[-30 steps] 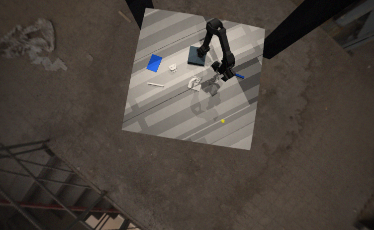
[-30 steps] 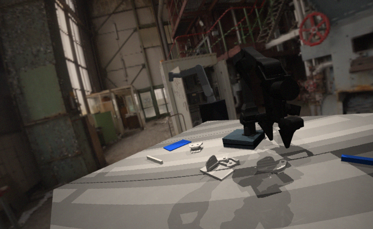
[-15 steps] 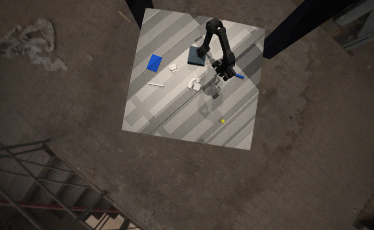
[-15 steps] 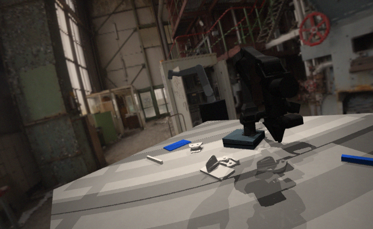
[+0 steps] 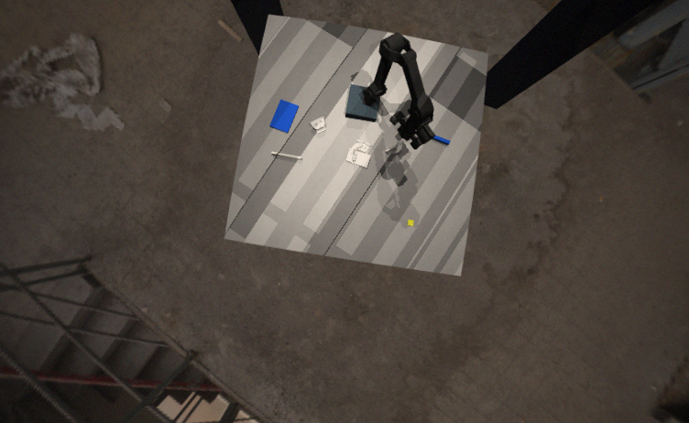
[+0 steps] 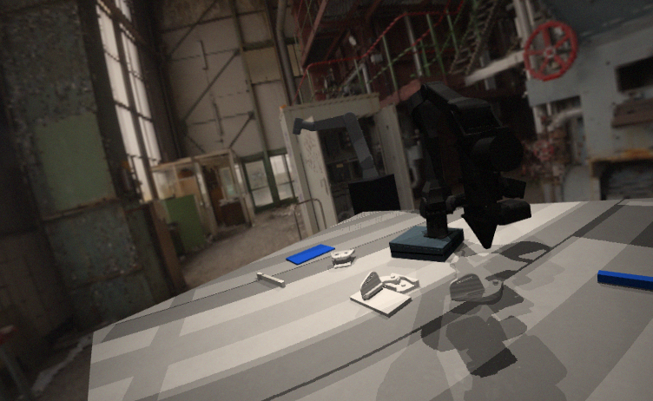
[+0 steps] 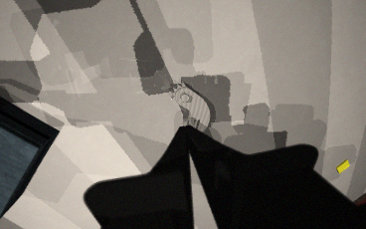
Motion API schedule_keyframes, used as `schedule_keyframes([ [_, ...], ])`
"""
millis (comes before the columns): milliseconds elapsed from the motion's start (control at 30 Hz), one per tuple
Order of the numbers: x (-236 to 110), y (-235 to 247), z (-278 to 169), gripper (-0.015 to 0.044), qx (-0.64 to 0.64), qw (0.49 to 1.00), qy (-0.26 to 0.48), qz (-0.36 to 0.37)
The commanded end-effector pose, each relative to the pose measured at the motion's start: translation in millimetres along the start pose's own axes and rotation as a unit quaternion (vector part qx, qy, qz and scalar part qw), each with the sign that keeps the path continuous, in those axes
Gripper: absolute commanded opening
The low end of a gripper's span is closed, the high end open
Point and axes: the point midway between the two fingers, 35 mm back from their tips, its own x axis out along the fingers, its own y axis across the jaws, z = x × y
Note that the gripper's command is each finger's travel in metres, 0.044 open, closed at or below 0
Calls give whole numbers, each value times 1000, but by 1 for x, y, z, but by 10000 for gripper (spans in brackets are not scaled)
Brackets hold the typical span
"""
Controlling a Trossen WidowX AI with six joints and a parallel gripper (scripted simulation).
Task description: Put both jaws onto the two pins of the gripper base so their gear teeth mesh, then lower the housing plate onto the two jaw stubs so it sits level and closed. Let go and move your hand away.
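My gripper [image 6: 487,246] [image 7: 185,130] is shut and empty, its fingertips together above the table. A pale grey jaw [image 5: 395,147] [image 6: 474,291] [image 7: 197,108] with a toothed end and a raised pad lies on the table below the fingertips, in shadow; the fingertips cover its near end in the wrist view. The white gripper base [image 5: 358,161] [image 6: 387,303] stands left of it, with its square plate toward the front. A second jaw's upright pad [image 6: 370,285] stands over that plate; tooth contact is too small to tell. The white housing plate [image 5: 318,124] [image 6: 343,255], with two holes, is apart, farther left.
A blue panel [image 5: 284,115] [image 6: 310,253] and a white rod [image 5: 287,156] [image 6: 271,279] lie at the left. A blue bar [image 5: 442,140] [image 6: 635,281] lies at the right. A yellow block [image 5: 410,222] [image 7: 343,166] is also there. The arm stands on a dark base block [image 5: 361,110] [image 6: 417,250] [image 7: 5,166].
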Motion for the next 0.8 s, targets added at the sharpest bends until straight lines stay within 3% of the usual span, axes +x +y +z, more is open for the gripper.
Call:
schedule_keyframes([
  [0, 0, 0, 0, 0, -2, 1000, 0, 1],
  [67, 0, 0, 0, 0, -2, 1000, 0, 1],
  [633, 0, 0, 0, 440, 0, 1000, 0, 0],
  [767, 0, 0, 0, 440, 0, 1000, 0, 0],
])
